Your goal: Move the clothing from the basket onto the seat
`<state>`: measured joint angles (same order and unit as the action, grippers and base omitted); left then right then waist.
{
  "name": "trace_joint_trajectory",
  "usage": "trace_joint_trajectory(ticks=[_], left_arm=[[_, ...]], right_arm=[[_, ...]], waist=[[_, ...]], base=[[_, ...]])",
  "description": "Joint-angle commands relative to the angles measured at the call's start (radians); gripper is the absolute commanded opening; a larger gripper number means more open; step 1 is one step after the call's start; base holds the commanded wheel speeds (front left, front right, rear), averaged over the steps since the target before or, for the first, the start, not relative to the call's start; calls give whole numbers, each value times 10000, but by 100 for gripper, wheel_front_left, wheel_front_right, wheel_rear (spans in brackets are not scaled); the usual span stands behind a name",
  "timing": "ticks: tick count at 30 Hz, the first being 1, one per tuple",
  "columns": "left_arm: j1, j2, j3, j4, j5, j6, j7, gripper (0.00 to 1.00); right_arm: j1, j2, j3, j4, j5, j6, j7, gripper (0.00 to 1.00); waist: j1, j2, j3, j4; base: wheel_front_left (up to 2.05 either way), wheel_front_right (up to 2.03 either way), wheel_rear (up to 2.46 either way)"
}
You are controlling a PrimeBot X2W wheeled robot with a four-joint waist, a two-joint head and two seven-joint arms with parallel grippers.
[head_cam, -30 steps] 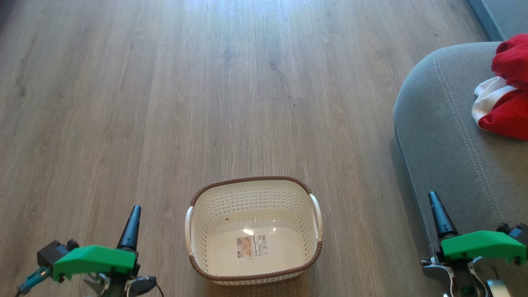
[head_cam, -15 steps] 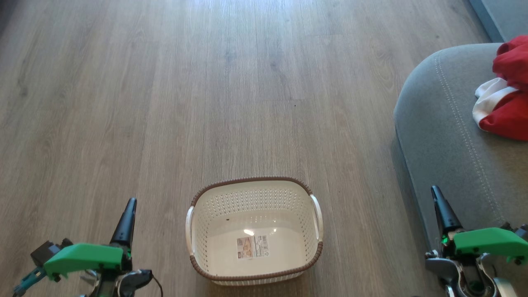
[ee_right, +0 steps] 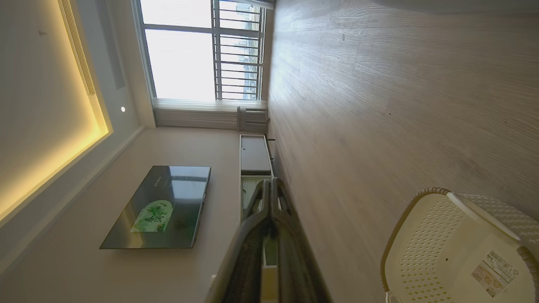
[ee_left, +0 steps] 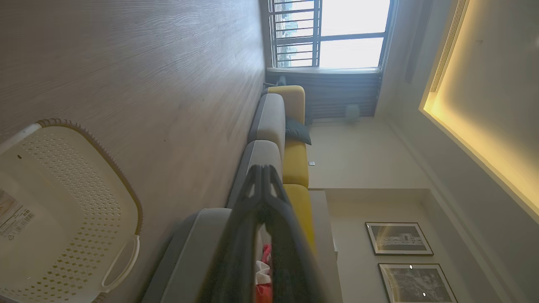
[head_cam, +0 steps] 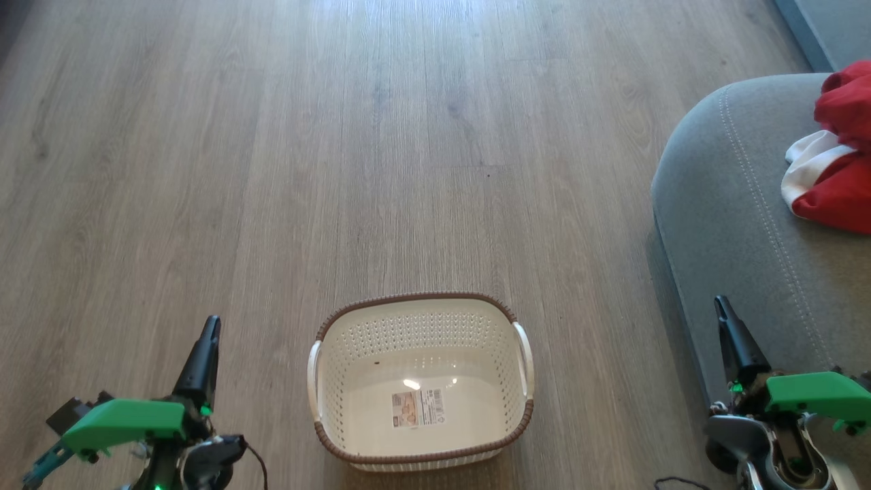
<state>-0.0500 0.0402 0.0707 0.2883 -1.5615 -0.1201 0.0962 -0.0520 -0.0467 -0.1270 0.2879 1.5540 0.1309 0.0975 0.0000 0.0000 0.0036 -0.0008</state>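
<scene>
Since a second ago both arms have drifted outward. The left claw [head_cam: 209, 328] has slid left, away from the basket [head_cam: 415, 297], and its finger now leans more to the right. The right claw [head_cam: 720, 307] has slid right, toward the seat [head_cam: 735, 224], with its tip a little higher in the head view. The basket, seat and clothing [head_cam: 840, 201] lie as they did.

Both claws are closed with their dark fingers pressed tip to tip, and neither has hold of anything.

The basket stands upright on the wooden floor [head_cam: 340, 170] between the two claws, to the right of the left claw and to the left of the right claw, apart from both. Nothing lies in it, and the label [head_cam: 416, 407] on its bottom is plain to see.

The clothing, a red heap with a white fold, lies on the seat ahead of the right claw and off to its right, well apart from it and far across from the left claw. The right claw's finger shows against the seat's near edge, but whether it touches the cushion cannot be told.

The left wrist view looks along the closed fingers at the grey cushions, with a scrap of red and white showing between the fingers. In the right wrist view a television [ee_right: 164, 206] on the wall lies left of the claw's fingers and a bright window [ee_right: 185, 50] shows beyond them.
</scene>
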Motion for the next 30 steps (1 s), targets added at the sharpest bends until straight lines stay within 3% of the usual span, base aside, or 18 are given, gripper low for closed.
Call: trace_joint_trajectory(ticks=[1, 30], left_arm=[[-576, 99, 410, -402, -305, -91, 127, 0], [-581, 100, 432, -429, -470, -105, 171, 0]], right_arm=[[-550, -36, 142, -412, 346, -2, 113, 0], [-559, -35, 132, -431, 545, -2, 158, 0]], waist=[[0, 0, -2, 4], [0, 0, -5, 8]], base=[[0, 0, 0], [0, 0, 0]])
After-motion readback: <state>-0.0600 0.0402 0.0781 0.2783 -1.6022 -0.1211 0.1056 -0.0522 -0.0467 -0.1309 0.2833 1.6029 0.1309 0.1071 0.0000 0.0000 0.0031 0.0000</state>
